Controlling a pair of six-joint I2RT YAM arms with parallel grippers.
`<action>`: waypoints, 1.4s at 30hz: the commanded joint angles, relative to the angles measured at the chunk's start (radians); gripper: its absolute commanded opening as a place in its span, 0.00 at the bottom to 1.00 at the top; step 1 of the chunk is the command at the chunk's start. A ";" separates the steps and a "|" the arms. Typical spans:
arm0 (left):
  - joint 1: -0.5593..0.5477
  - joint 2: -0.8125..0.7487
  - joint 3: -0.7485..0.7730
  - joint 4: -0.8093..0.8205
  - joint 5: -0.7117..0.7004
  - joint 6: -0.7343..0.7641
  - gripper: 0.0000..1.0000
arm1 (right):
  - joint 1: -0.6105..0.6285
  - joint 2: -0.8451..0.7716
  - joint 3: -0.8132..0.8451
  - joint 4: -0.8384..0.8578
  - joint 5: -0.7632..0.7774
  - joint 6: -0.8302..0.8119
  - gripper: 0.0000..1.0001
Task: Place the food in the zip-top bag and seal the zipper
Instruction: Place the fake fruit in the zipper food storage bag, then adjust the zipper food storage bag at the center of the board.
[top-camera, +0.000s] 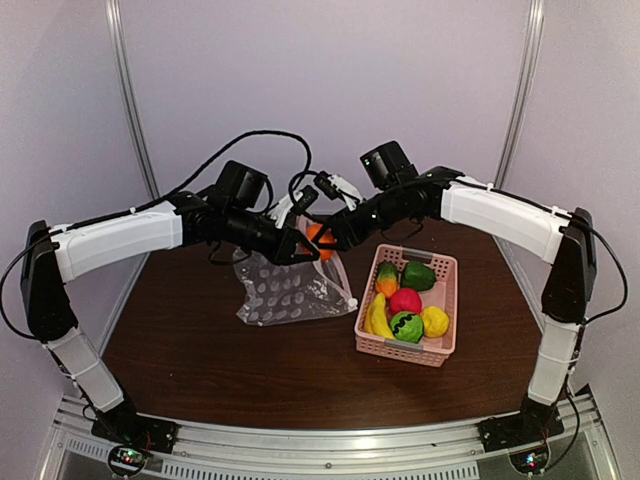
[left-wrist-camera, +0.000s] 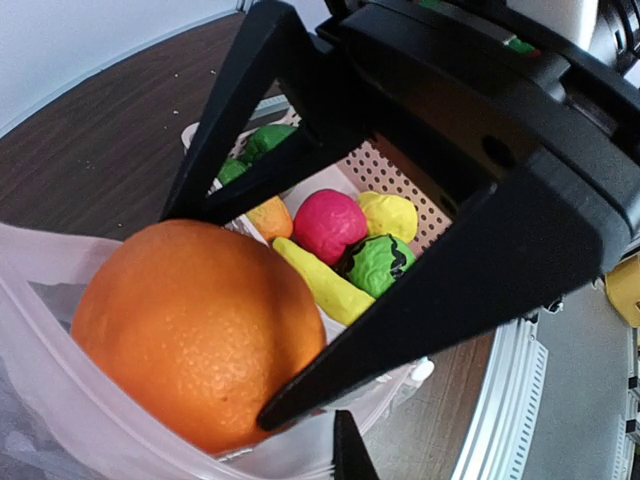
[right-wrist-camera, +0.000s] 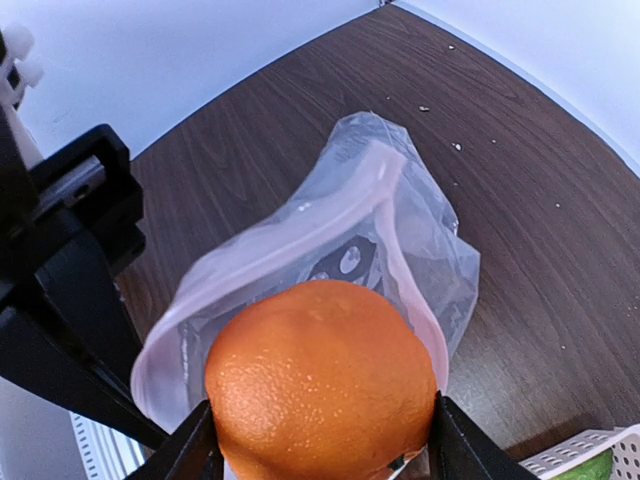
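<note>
Woodgrain table (top-camera: 250, 365); crinkly bag (right-wrist-camera: 425, 225), dimpled orange (right-wrist-camera: 320, 385)

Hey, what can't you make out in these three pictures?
- Grip of the left claw on the zip-top bag: fingers cut off at the left wrist view's bottom edge; too small in the top view.
- Inside the bag: mostly hidden by the orange in the right claw, right wrist view.
- The basket: cropped at right wrist view's corner.

No readable text, label or number anywhere — none at all.
</note>
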 joint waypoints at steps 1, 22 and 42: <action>0.002 -0.018 -0.015 0.047 -0.007 -0.001 0.00 | 0.002 0.021 0.035 0.016 -0.076 0.060 0.48; 0.006 -0.031 -0.023 0.044 -0.096 -0.020 0.00 | -0.008 -0.084 -0.066 -0.043 0.176 -0.033 0.79; 0.014 -0.045 -0.027 0.043 -0.131 -0.017 0.00 | -0.031 0.089 0.018 -0.037 0.102 -0.008 0.18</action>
